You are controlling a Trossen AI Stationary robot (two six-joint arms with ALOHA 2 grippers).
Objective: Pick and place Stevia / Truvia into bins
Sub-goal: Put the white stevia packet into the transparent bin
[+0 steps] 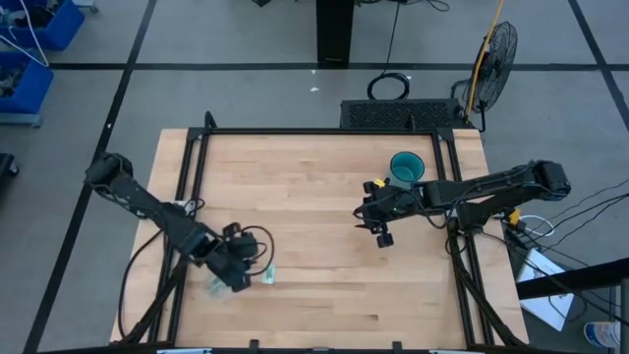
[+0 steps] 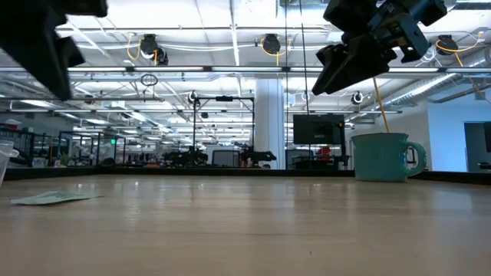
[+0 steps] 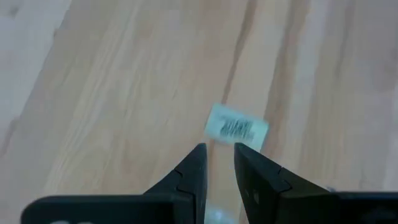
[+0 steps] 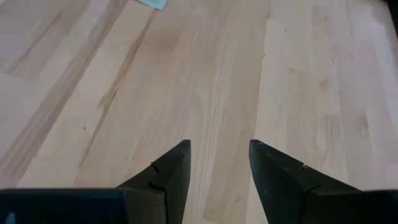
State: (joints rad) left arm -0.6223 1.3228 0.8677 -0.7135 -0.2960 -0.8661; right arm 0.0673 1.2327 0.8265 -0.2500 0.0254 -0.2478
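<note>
Nearest my low camera, at the lower left of the frame, one Stevia sachet [image 2: 52, 198] lies flat on the wooden table [image 2: 253, 230], with its long axis running left to right in that view. From above I find it in the lower left part of the frame [image 1: 267, 276], just right of the left gripper [image 1: 239, 278]. Through the left wrist camera the sachet [image 3: 237, 127] sits just ahead of the fingertips [image 3: 200, 155], barcode face up and slightly tilted, its long axis lying across the line of the fingers. I read those fingers as nearly together, a narrow gap between them and nothing clamped. A pale, see-through shape at the left gripper's other side may be the bin [image 1: 216, 288]; I cannot tell for certain. Farther off, right of centre in the overhead frame, the right gripper [image 1: 378, 224] hangs above bare wood with its fingers [image 4: 175, 163] apart and empty. Beyond it, the teal cup [image 1: 406, 167] stands near the table's far edge.
</note>
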